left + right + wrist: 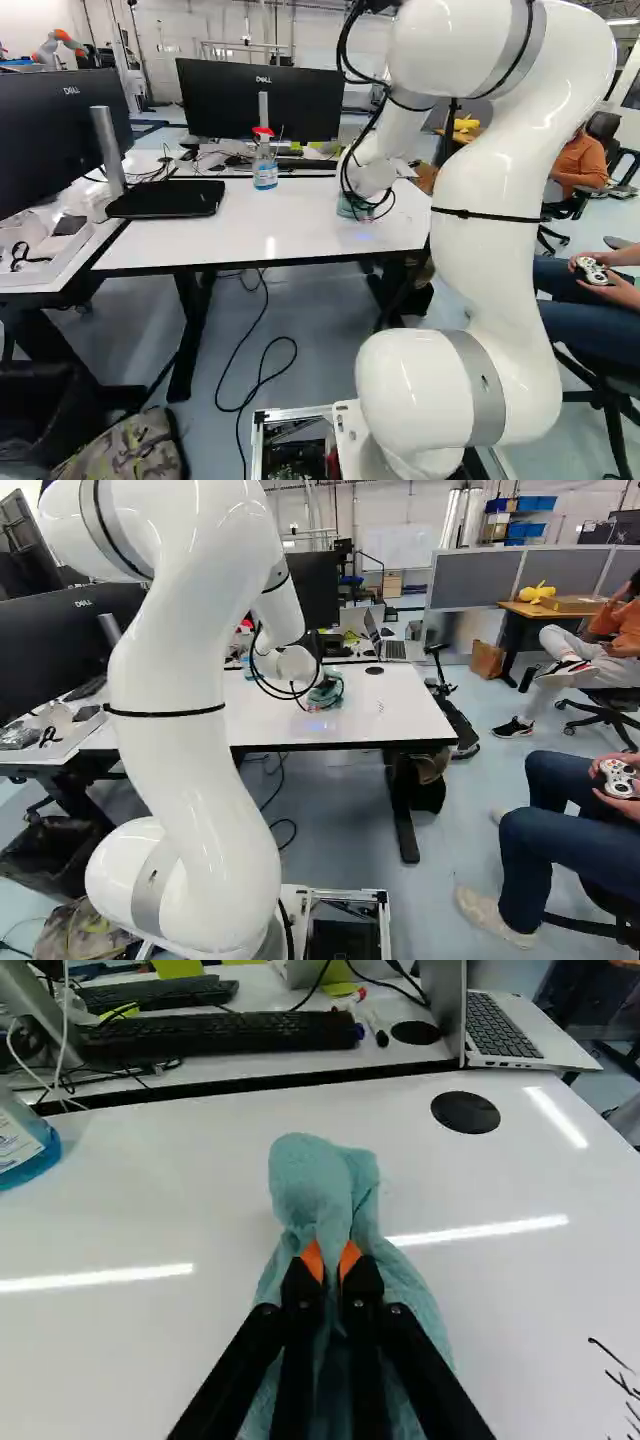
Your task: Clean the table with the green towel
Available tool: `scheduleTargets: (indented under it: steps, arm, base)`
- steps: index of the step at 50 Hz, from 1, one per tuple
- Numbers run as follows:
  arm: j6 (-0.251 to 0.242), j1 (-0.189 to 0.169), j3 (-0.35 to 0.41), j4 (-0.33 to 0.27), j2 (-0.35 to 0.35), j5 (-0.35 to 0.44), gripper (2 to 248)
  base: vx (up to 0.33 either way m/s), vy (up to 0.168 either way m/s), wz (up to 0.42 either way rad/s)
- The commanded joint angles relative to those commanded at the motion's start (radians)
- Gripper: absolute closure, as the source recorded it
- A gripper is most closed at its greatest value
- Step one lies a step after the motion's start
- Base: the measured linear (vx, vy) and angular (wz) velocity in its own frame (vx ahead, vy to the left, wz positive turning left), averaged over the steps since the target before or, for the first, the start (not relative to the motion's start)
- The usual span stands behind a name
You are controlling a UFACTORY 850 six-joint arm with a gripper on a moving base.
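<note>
The green towel (325, 1175) sits on the white table (400, 712), between its near and far edges and toward the right end. The gripper (322, 687) is down low over it. In the wrist view the two fingers stand nearly together, with a bunched fold of the towel pinched between their orange pads (312, 1260). Part of the cloth bulges ahead of the fingertips, and the rest spreads beneath the fingers and out to both sides on the tabletop.

A black disc (465, 1112) lies ahead and to the right of the towel, near the far right corner. Dark handwriting (625, 1385) marks the top between the towel and the right edge. The red-topped bottle of blue liquid (265, 165) stands left of the towel, close to the far edge (the thing to mind on a wide swipe). Between bottle and towel runs a stretch of bare white top, and more of it reaches to the near edge. The black monitor foot (165, 200) takes up the far left corner. Past the far edge come a keyboard (220, 1040) and an open laptop (500, 1025).
</note>
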Motion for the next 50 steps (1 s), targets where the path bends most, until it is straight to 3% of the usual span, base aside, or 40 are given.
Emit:
scheduleTargets:
  steps: [13,26,50]
  arm:
    - [0.0,0.038,0.003,0.0,0.002,0.0,212]
    - [0.0,0.064,-0.043,0.0,-0.034,0.0,212]
    - [0.0,0.03,-0.14,0.0,-0.107,0.0,212]
  base:
    - [0.0,0.0,0.0]
    - [0.0,0.0,0.0]
    - [0.0,0.0,0.0]
